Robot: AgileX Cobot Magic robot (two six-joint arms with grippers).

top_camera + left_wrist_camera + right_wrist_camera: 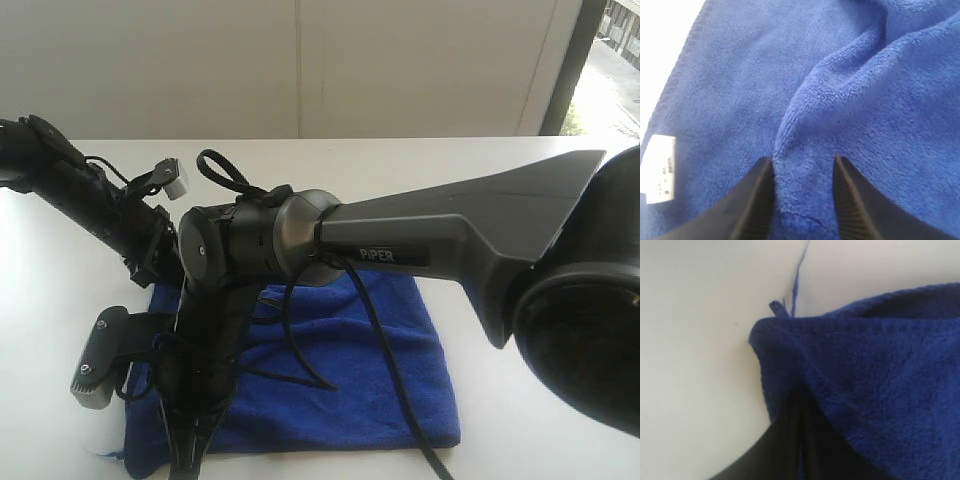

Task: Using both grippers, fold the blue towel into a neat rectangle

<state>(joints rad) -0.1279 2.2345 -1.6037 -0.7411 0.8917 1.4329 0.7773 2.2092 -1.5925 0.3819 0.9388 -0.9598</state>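
The blue towel lies on the white table, doubled over, and both arms work at its left end. My left gripper stands over the cloth with a raised ridge of towel between its open fingers. In the exterior view its jaws are hidden behind the right arm's wrist. The right arm reaches across from the right, and its gripper points down at the towel's near left corner. In the right wrist view that gripper is shut on the towel corner, which drapes over its fingers.
A white care label is sewn to the towel's hem. A loose blue thread trails from the held corner onto the table. Black cables from the right arm hang over the cloth. A wall rises behind the table's far edge.
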